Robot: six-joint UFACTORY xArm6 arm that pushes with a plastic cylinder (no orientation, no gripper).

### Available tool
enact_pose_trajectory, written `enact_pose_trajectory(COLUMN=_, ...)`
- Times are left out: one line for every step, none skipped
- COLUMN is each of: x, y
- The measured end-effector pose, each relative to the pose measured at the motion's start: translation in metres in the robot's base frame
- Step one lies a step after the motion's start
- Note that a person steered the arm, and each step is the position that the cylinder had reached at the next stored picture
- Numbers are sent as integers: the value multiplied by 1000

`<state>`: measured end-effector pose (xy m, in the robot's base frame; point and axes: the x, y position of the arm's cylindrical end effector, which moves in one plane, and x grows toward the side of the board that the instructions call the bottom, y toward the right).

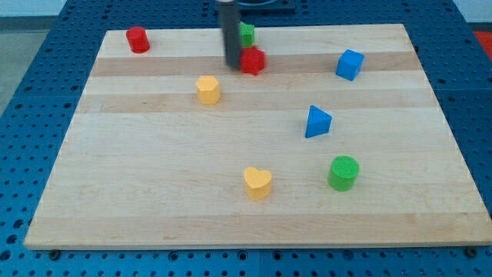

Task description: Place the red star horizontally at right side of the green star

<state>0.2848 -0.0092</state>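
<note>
The red star point(253, 60) lies near the view's top, just below and slightly right of the green star point(247, 33), which is partly hidden behind the rod. My tip point(233, 66) rests on the board right against the red star's left side, below the green star.
A red cylinder point(137, 39) sits at the top left of the wooden board point(154, 192). A yellow hexagon block point(207, 89) lies left of centre. A blue cube point(350, 65), a blue triangle point(317, 122), a green cylinder point(343, 172) and a yellow heart point(257, 183) lie on the right and lower parts.
</note>
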Motion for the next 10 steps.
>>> enact_pose_trajectory(x=-7, y=60)
enact_pose_trajectory(x=-6, y=60)
enact_pose_trajectory(x=18, y=20)
enact_pose_trajectory(x=45, y=23)
enact_pose_trajectory(x=36, y=61)
enact_pose_trajectory(x=7, y=96)
enact_pose_trajectory(x=-16, y=140)
enact_pose_trajectory(x=-25, y=185)
enact_pose_trajectory(x=-26, y=202)
enact_pose_trajectory(x=-26, y=205)
